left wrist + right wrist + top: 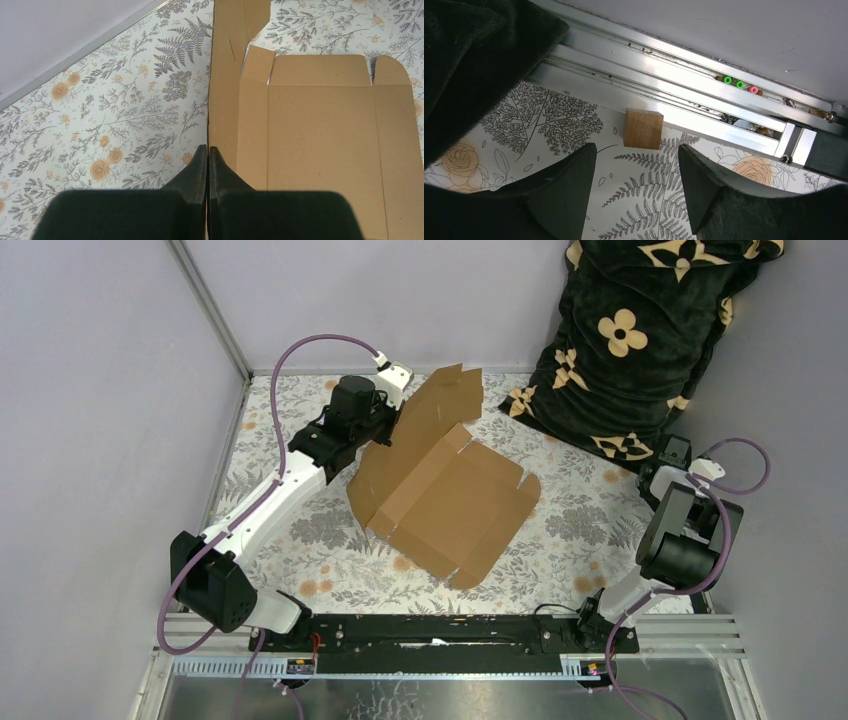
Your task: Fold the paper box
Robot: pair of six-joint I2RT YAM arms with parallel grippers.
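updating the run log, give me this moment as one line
left gripper: shut on box edge, that panel raised | right gripper: open, empty, away from box | box: rest mostly flat

- The paper box (450,495) is plain brown, with no print on it.
- The table cover (590,520) is white, with grey ferns and leaves and small orange-yellow roses.
- The blanket (625,340) is black, with cream flowers and pointed stars.
- The left gripper (207,150) and the right gripper (638,150) are black.
- The left arm (270,505) is white with black joints; the right arm (680,540) is mostly black.
- The cables (320,340) are purple.
- The small block (643,129) is light brown, like wood.
- The rail (664,90) is silver, with two green dots (733,82) and one pink dot (752,89).
- The walls (100,390) are pale grey-lilac.
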